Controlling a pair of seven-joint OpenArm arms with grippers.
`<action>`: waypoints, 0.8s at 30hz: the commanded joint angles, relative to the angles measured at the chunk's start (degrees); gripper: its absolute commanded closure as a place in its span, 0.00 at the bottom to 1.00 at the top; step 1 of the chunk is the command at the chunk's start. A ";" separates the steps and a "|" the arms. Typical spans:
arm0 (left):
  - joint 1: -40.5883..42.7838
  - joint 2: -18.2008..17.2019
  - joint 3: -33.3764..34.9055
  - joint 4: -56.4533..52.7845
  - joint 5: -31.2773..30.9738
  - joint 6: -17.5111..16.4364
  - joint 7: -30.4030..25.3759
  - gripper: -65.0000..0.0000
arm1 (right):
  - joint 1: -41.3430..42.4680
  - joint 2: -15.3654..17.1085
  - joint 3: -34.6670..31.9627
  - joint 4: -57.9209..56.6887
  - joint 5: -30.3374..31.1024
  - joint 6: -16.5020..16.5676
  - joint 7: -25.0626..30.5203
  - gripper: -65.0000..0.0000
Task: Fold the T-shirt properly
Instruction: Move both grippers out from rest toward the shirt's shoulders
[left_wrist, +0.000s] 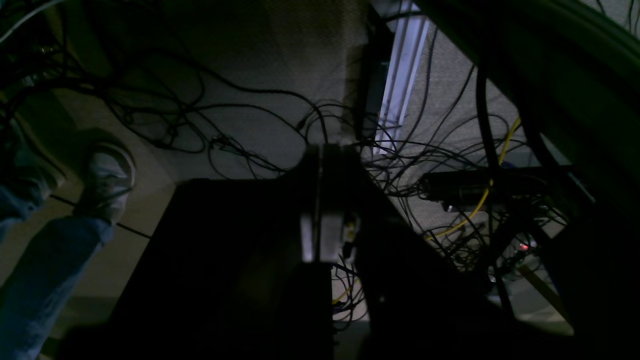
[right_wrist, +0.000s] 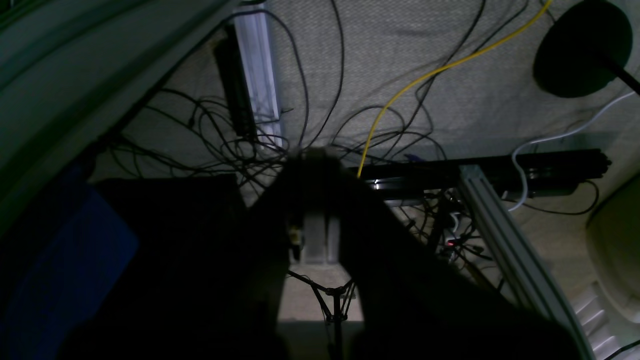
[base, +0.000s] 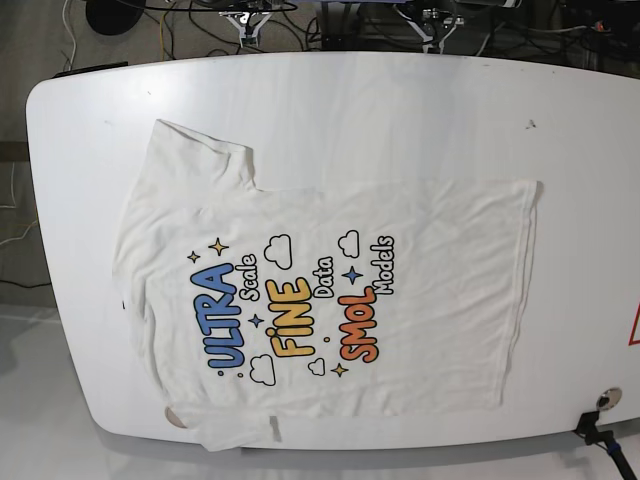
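The white T-shirt (base: 330, 300) lies spread flat on the white table (base: 400, 110), print side up, neck to the left and hem to the right. One sleeve points to the far left (base: 195, 150), the other hangs at the front edge (base: 235, 432). Both arms are back beyond the table's far edge. My left gripper (left_wrist: 324, 152) hangs over the floor with its pads together and holds nothing; it barely shows in the base view (base: 432, 22). My right gripper (right_wrist: 316, 155) is the same, also at the far edge (base: 245, 20). The shirt is not in either wrist view.
Tangled black cables (left_wrist: 200, 115) and a yellow cable (right_wrist: 425, 75) cover the floor behind the table. A person's jeans leg and shoe (left_wrist: 102, 175) stand on the left. An aluminium frame bar (right_wrist: 505, 240) and a black round base (right_wrist: 582, 47) are nearby. A clamp (base: 600, 420) sits at the table's front right.
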 joint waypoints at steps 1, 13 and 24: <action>0.34 -0.04 0.09 0.75 -0.01 0.21 -1.18 1.00 | 0.32 0.09 -0.14 -0.02 -0.23 0.98 0.88 1.00; 0.99 -0.15 -0.19 0.53 0.14 0.32 -1.17 1.00 | -0.60 0.40 -0.03 0.00 -0.30 0.69 0.45 1.00; 5.06 -0.89 0.16 2.36 0.45 0.24 -2.20 1.00 | -7.36 0.97 -0.17 8.94 0.94 0.85 -0.89 1.00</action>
